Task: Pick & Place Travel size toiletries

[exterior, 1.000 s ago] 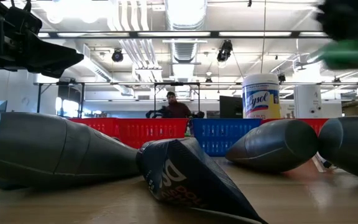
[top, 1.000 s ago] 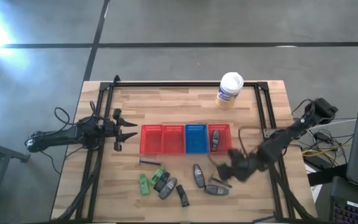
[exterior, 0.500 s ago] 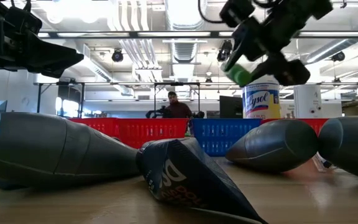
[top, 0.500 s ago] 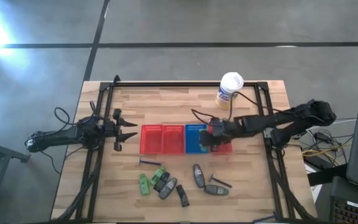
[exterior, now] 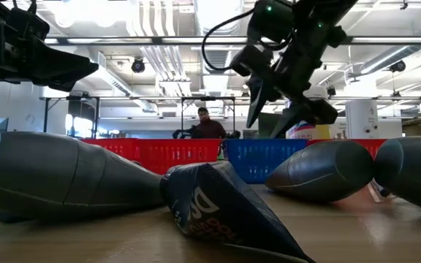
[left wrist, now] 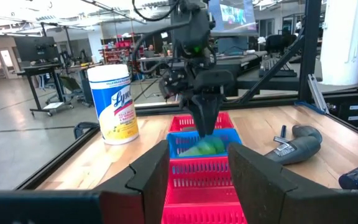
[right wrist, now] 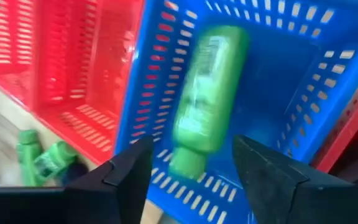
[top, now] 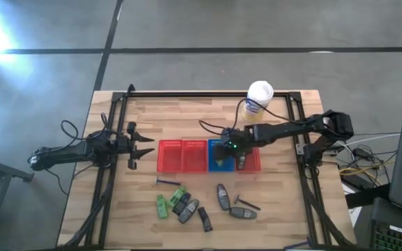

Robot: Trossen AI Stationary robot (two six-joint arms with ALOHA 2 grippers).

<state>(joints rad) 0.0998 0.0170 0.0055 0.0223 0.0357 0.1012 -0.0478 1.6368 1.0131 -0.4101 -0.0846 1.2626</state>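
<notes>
One green bottle (right wrist: 204, 99) drops from the open, empty right end effector (top: 223, 148) into the blue basket (top: 212, 166), with many toiletries (top: 187, 208) left at 6 o'clock.

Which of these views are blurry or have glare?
Right wrist view: the green bottle in the blue basket is motion-smeared. Low view: the near grey tubes look soft and oversized. High view: glare whitens the floor's top left corner.

Wooden table (top: 145, 111), baskets (top: 183, 155), seemingly toiletries (top: 180, 203)
</notes>
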